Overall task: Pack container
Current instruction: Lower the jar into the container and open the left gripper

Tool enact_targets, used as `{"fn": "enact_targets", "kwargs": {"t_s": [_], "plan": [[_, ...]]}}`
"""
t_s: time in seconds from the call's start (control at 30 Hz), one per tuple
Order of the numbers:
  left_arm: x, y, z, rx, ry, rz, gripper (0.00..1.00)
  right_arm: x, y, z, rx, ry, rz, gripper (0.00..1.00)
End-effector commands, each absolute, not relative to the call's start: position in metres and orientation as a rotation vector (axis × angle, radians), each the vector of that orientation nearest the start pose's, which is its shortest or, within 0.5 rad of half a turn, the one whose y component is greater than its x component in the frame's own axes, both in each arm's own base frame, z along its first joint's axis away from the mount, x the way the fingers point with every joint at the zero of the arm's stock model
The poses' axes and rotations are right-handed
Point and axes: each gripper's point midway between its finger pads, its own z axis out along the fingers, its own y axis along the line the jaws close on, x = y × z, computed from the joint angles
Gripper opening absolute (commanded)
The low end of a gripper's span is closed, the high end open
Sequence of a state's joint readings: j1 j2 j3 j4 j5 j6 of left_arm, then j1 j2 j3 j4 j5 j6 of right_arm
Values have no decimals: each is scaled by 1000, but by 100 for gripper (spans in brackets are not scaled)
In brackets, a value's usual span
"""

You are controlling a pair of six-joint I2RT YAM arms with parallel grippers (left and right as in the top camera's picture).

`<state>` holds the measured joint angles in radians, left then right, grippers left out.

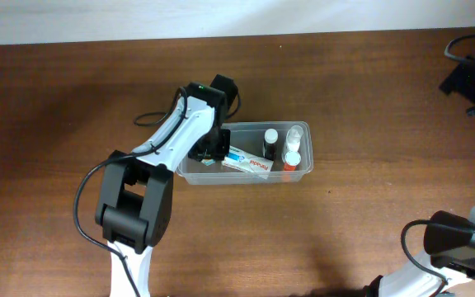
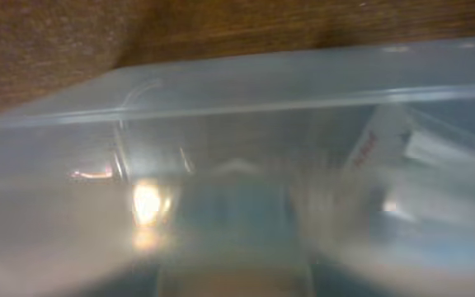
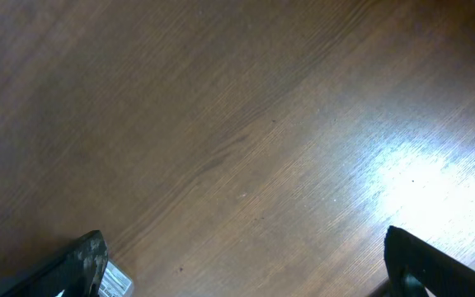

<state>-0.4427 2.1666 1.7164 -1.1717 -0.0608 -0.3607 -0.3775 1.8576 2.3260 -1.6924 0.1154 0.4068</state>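
Brown wooden counter [image 1: 56, 124], clear shallow plastic container [image 1: 246, 179]; left hand [image 1: 209, 155] down inside its 9 o'clock end, pressed together, likely depositing; right hand [image 3: 242, 247] spread, out of the way.

Blurred, cropped
The container [image 2: 246, 91] wall blurs across the left wrist view; the right gripper [image 3: 250, 268] fingers are cut off below.

Red lettering on the white box [image 1: 247, 162] (too blurred to read).

Clear, shallow rect. container [image 1: 195, 176] sits upright, partly filled (rounded corners), approx. centre of table [image 1: 56, 107].
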Motion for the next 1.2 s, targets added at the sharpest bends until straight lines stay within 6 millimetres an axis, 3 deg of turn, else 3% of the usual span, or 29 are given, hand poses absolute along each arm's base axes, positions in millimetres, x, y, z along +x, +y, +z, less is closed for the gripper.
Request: {"fn": "enact_targets", "kwargs": {"t_s": [0.0, 0.63, 1.17], "plan": [[365, -158, 32, 58, 3153, 128, 35, 333, -157, 303, 1089, 2565, -170, 98], [365, -158, 22, 32, 3147, 123, 36, 333, -157, 303, 1089, 2565, -170, 98], [365, -158, 22, 32, 3147, 123, 49, 333, -157, 303, 1089, 2565, -170, 98]]}}
